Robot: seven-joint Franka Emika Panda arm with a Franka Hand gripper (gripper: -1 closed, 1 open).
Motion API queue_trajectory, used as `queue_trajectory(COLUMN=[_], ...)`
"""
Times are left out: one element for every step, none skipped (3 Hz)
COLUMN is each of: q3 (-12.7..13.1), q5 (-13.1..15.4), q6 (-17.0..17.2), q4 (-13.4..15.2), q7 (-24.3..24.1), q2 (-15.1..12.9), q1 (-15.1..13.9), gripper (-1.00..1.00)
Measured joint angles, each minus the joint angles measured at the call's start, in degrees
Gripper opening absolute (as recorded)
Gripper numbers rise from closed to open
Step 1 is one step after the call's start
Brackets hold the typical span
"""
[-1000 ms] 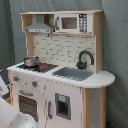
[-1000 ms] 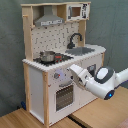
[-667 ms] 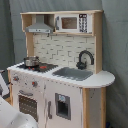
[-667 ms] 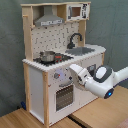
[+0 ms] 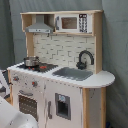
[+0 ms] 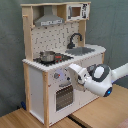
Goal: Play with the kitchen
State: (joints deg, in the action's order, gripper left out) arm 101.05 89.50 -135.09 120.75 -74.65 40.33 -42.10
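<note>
The kitchen (image 5: 60, 80) (image 6: 37, 75) is a white and pale-wood toy unit with a grey hood (image 5: 39, 27), a black faucet (image 5: 85, 57) (image 6: 75, 39), a sink (image 5: 72, 73) and an oven door (image 5: 28, 106) (image 6: 62, 96). A small metal pot (image 5: 31, 61) (image 6: 47, 56) stands on the hob. In the second exterior view my white arm reaches in from the right. The gripper (image 6: 75, 70) is at the front panel, just right of the knobs (image 6: 57, 76) and above the oven door. In the first exterior view only a blurred white part of the arm (image 5: 10, 117) shows at the bottom left.
A toy microwave (image 5: 70, 22) (image 6: 75, 11) sits on the top shelf. The kitchen stands on a wooden tabletop (image 6: 100, 112) with a seam in front of it. A grey curtain (image 5: 117, 45) hangs behind.
The arm's wrist has drifted slightly toward the second exterior view's left. The gripper stays at the front panel, and the kitchen and pot have not moved.
</note>
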Motion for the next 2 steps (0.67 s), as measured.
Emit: queue_trajectory(q3=[0.0,0.0], q5=[4.2,8.6], q6=[-2.5,-3.7], q4=[0.2,0.3], q7=[-4.2,-7.7], q2=[0.0,0.0], q1=[-1.5,-2.6], gripper=[1.00,1.00])
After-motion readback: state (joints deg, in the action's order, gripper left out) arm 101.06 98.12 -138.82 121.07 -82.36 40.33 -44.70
